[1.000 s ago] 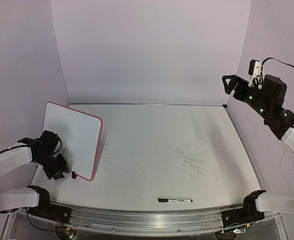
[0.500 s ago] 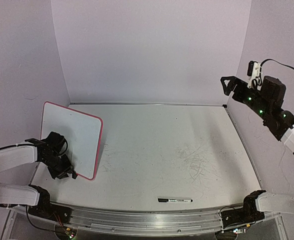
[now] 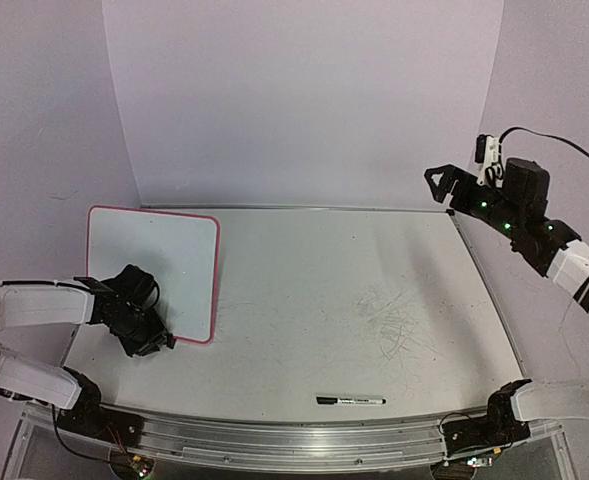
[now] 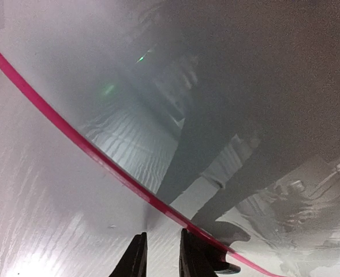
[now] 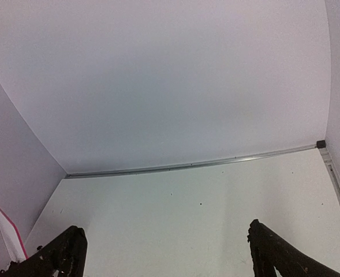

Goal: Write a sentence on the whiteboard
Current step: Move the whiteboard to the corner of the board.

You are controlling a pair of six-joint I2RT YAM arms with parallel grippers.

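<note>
the scratched grey-white bench (image 3: 394,290) carries the board (image 3: 154,260) at its left side, a glossy white rectangle with rounded corners and a thin pink rim, blank. the left tool (image 3: 152,342) sits at its near right corner, jaws pressed almost together and apparently pinching the rim, likely to square it for writing, while the right tool (image 3: 437,180) hangs high at far right, spread wide on nothing. 1 slim marker (image 3: 351,401) with a black cap lies well apart near the front edge.

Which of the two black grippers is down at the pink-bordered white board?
The left gripper, low at the near edge of the pink-bordered whiteboard; the right gripper hangs open in the air, far from it.
</note>
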